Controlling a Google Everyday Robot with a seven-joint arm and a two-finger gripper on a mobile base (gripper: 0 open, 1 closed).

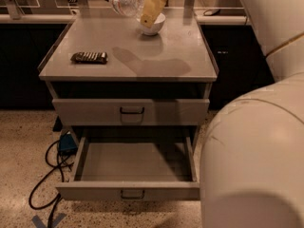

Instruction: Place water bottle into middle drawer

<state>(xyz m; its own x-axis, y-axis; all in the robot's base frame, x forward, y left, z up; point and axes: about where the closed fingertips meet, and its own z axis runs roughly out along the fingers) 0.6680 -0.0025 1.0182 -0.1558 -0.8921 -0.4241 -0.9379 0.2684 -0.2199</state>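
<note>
The water bottle (125, 1) is clear and ribbed. It lies sideways in the air above the back of the cabinet top, held by my gripper (148, 6). The gripper is at the top edge of the view, just above the white bowl (154, 26), with a pale yellowish finger (153, 9) showing, and it is shut on the bottle's right end. The middle drawer (134, 192) is pulled out and open below the closed drawer front (131, 111). Its inside is bare.
A dark flat snack packet (89, 57) lies on the left of the grey cabinet top (166, 56). My large white arm (256, 146) fills the right side of the view. A blue box and black cables (52, 170) lie on the floor left of the cabinet.
</note>
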